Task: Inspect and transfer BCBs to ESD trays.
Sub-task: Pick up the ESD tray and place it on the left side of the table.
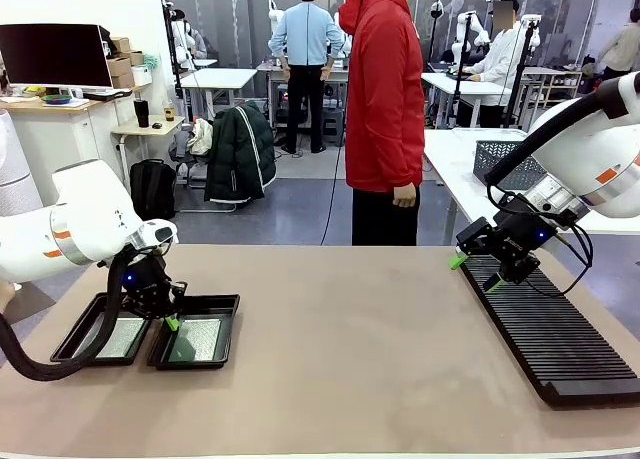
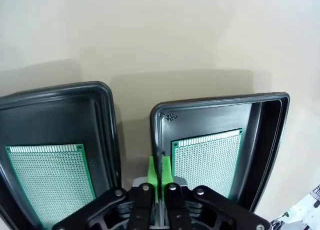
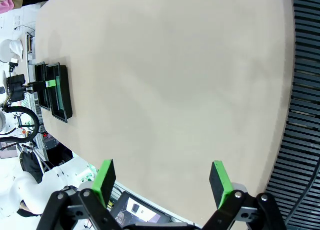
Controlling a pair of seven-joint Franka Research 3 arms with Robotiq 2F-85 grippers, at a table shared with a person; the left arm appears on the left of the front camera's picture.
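Two black ESD trays (image 1: 70,341) (image 1: 228,329) sit side by side at the table's near left. Each holds one green BCB (image 1: 122,336) (image 1: 197,339) lying flat. My left gripper (image 1: 172,323) is low at the left wall of the right tray, its green pads closed on that wall. In the left wrist view the left gripper (image 2: 160,171) points down astride the right tray's left wall, with a BCB (image 2: 50,182) (image 2: 210,160) on either side. My right gripper (image 1: 476,273) stands open above the rack's far end, and the right gripper (image 3: 162,182) has nothing between its fingers.
A long black slotted rack (image 1: 560,339) runs along the table's right side. A person in a red jacket (image 1: 385,109) stands at the far edge, hands down. A grey mesh basket (image 1: 500,164) sits on the table behind. Bare tabletop (image 1: 340,339) spans the middle.
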